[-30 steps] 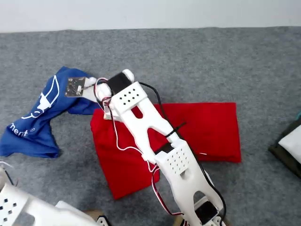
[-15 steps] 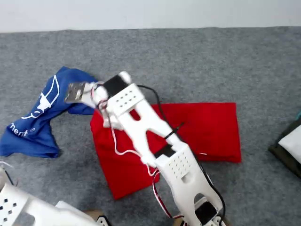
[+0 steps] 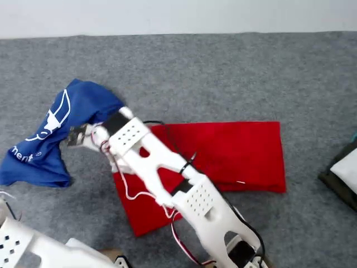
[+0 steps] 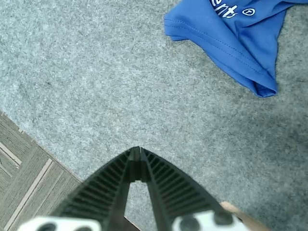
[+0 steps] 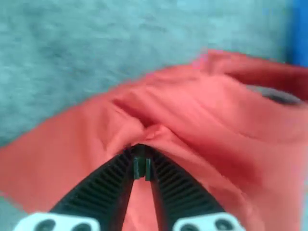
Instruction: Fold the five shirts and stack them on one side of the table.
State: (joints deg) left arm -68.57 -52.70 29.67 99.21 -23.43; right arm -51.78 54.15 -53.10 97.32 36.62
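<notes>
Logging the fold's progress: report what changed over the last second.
The right gripper, now shut on a pinch of the red shirt, drew back from the far side toward the arms' side and slightly left. The shirt's visible left edge hasn't moved with it. The blue shirt, the rest of the red shirt and the left arm stayed put.

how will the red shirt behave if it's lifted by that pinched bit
Probably floppy: the red shirt puckers into folds at the right gripper, so the rest would likely hang and drag. Likely light, being thin cloth lying flat on the table. Its folded layers could shift when pulled.
</notes>
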